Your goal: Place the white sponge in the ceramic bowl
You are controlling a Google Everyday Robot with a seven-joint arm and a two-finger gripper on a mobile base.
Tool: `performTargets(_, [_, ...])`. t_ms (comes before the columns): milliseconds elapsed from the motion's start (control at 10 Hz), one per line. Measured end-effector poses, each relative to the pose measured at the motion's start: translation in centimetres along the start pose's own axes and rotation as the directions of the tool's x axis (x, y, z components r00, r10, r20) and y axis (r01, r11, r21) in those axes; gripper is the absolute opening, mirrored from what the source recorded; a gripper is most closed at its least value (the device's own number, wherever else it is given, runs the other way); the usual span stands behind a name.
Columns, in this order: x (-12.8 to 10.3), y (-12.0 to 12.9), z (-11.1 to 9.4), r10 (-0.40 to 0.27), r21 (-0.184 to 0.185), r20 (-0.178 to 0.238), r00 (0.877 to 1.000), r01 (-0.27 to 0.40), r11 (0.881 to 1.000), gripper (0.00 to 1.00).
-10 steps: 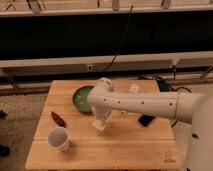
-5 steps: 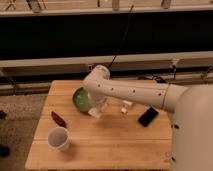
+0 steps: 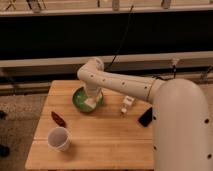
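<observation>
Wooden table (image 3: pixel 100 145) — claw (image 3: pixel 90 103) over ceramic bowl (image 3: pixel 79 100).

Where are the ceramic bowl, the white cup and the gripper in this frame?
ceramic bowl (image 3: pixel 78 98): camera view, on its green left wall.
white cup (image 3: pixel 58 138): camera view, on its open mouth.
gripper (image 3: pixel 90 103): camera view, at its tip, down over the bowl.

I have swung my arm (image 3: pixel 117 82) back from the table's front toward its far left side. My gripper (image 3: pixel 91 103), which hung over bare wood a second ago, has come over the bowl (image 3: pixel 80 101), carrying the sponge (image 3: pixel 90 104) along beneath it.
</observation>
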Motion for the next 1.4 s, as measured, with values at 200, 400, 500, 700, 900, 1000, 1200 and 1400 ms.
performTargets(200, [0.6,-1.0,0.5,0.018,0.020,-0.009,1.000,-0.018,1.000,0.41])
performTargets(400, [1.1,-1.5,1.1,0.033,0.038,-0.010,0.999,-0.032,0.999,0.59])
performTargets(500, [1.5,-1.5,1.4,0.036,0.050,-0.008,0.999,-0.035,0.998,0.71])
performTargets(700, [1.9,-1.7,1.8,0.026,0.074,-0.001,1.000,-0.026,0.997,0.80])
performTargets(900, [1.9,-1.9,2.0,0.003,0.090,0.010,1.000,-0.004,0.996,0.80])
performTargets(1000, [1.9,-1.9,2.0,-0.005,0.096,0.014,1.000,0.003,0.995,0.80])
performTargets(1200, [2.5,-1.9,1.2,0.013,0.090,0.008,1.000,-0.014,0.996,0.80])
performTargets(1400, [2.7,-1.9,1.0,0.012,0.093,0.009,1.000,-0.012,0.996,0.80])
